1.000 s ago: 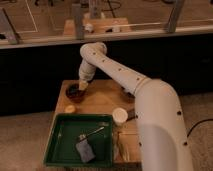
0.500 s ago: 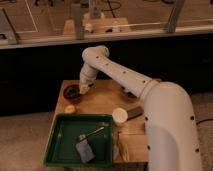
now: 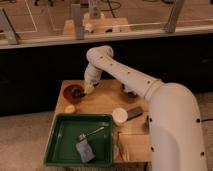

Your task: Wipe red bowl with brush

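Note:
The red bowl (image 3: 73, 92) stands at the back left of the wooden table (image 3: 105, 102). My gripper (image 3: 88, 88) hangs at the end of the white arm, just at the bowl's right rim. It is shut on the small pale cream brush (image 3: 89, 90), which sits at the bowl's right edge. I cannot tell whether the brush touches the bowl.
A yellow-orange lump (image 3: 70, 108) lies in front of the bowl. A green tray (image 3: 60, 150) at the front left holds a thin metallic utensil (image 3: 93, 132) and a grey-blue object (image 3: 85, 151). A white cup (image 3: 120, 116), a dark flat object (image 3: 134, 112) and a dark bowl (image 3: 129, 92) stand to the right.
My gripper with the brush has moved only a little, staying at the red bowl's right rim. The bowl has shifted slightly.

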